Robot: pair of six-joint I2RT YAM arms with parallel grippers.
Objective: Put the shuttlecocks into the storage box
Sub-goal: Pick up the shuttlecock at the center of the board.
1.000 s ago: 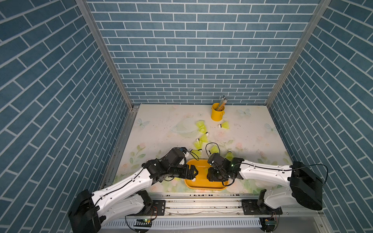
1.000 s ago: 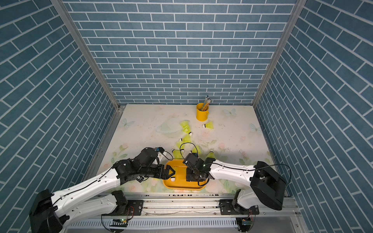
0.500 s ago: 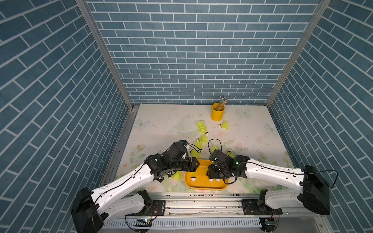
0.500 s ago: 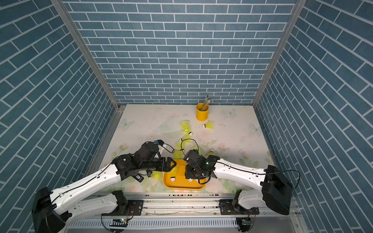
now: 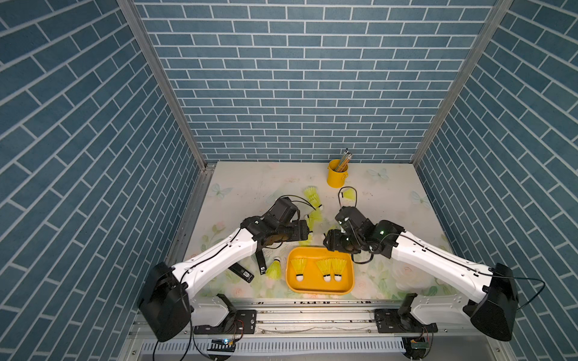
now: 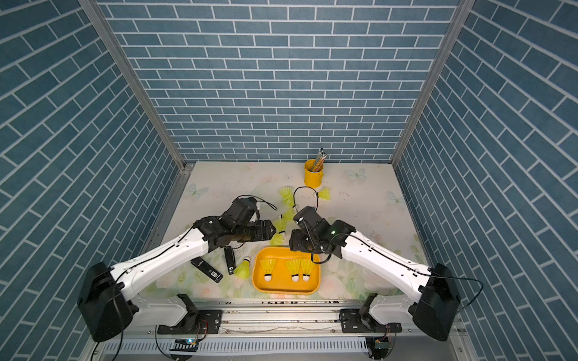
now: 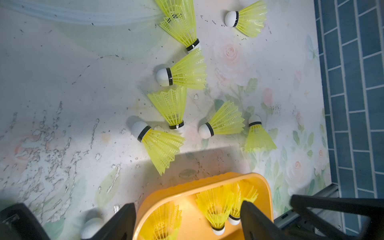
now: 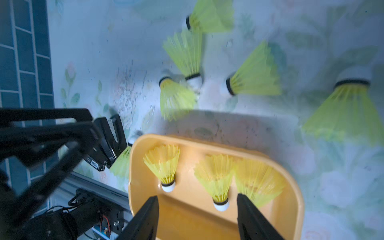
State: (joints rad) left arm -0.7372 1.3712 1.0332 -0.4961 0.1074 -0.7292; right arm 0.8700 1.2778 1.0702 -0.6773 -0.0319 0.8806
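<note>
The orange-yellow storage box (image 5: 319,291) (image 6: 283,290) lies near the table's front edge. Three neon shuttlecocks lie in it, white tips toward the front: one on the left (image 5: 298,268) and a pair (image 5: 331,269) on the right. Another shuttlecock (image 5: 274,269) lies just left of the box. Several more are scattered behind it (image 7: 171,106) (image 8: 256,76), two far back (image 5: 312,195) (image 5: 350,195). My left gripper (image 5: 308,233) (image 7: 188,220) and right gripper (image 5: 327,242) (image 8: 197,218) hover open and empty over the box's far rim (image 7: 187,184).
A tall yellow cup of pencils (image 5: 337,173) stands at the back. Two black stick-like items (image 5: 240,273) (image 5: 261,265) lie left of the box, under my left arm. Blue brick walls close in the table on three sides.
Both grippers have pulled back from over the box toward its far rim. My right gripper's jaws have spread wider. The box's three shuttlecocks are now uncovered.
</note>
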